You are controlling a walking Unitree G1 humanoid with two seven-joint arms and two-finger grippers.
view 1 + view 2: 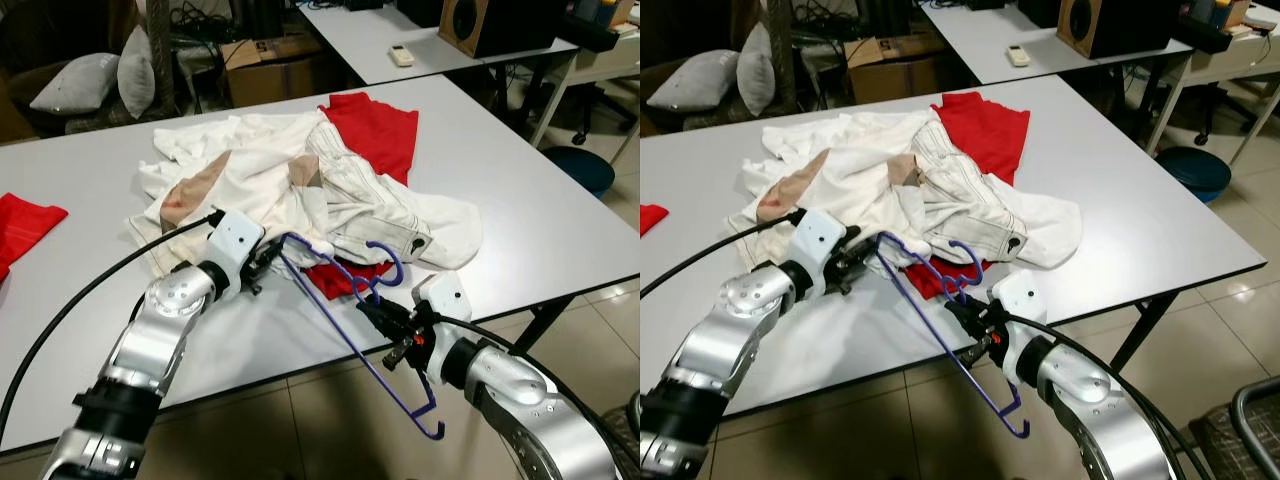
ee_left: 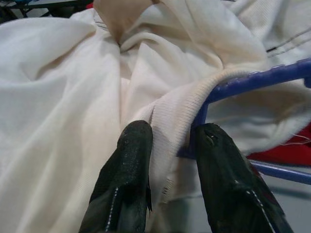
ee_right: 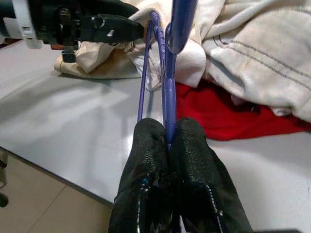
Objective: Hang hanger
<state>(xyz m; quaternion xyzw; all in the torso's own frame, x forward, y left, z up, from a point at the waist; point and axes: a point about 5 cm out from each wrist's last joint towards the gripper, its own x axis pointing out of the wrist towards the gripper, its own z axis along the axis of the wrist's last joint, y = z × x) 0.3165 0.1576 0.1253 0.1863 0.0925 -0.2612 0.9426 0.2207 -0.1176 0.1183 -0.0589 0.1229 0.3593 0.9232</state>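
Now right end effector [image 3: 167, 141] gripping purple hanger [image 1: 345, 330]

Head cameras look down over the table [image 1: 560, 230]; both wrist cameras sit close, sharing the purple hanger [image 3: 167, 97].

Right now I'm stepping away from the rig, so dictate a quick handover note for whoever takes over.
Right gripper: jaws shut on the purple hanger, near its hook, at the table's front edge.
Left gripper: jaws on the ribbed edge of the white garment where it lies over the hanger's far end; whether they are fully shut is unclear.
Things: clothes pile mid-table, with a red garment under it.
Done: hanger held, one end in the white garment.
Left: finish seating the garment and hang the hanger; no rail in view.
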